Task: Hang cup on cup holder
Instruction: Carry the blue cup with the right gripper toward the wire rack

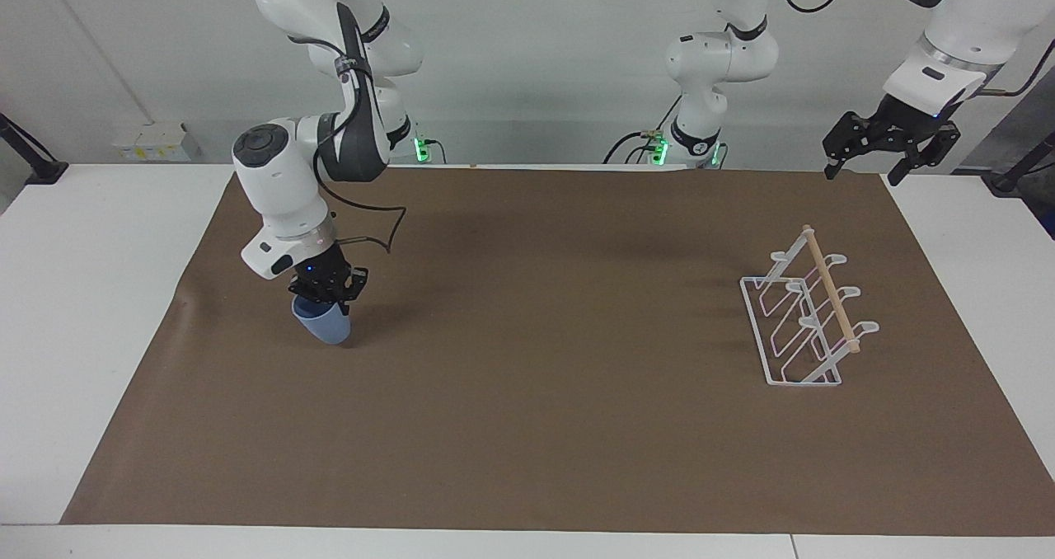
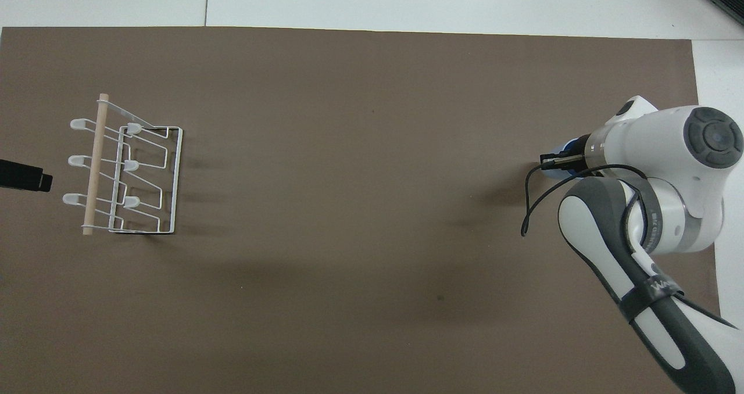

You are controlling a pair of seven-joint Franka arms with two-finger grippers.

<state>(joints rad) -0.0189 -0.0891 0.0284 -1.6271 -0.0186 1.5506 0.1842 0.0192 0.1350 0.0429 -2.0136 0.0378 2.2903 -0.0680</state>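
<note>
We see the right gripper (image 1: 323, 293) pinching the tilted cup (image 1: 323, 324) over the brown mat (image 1: 527, 427); the left gripper (image 1: 890, 148) waits spread, well apart from the cup holder (image 1: 804, 320).

Open mat: between the cup (image 1: 323, 326) and the cup holder (image 1: 804, 321) you have bare brown mat (image 1: 544, 336).
Obstacle: only the left gripper (image 1: 888, 148), hanging above the holder's end.
</note>
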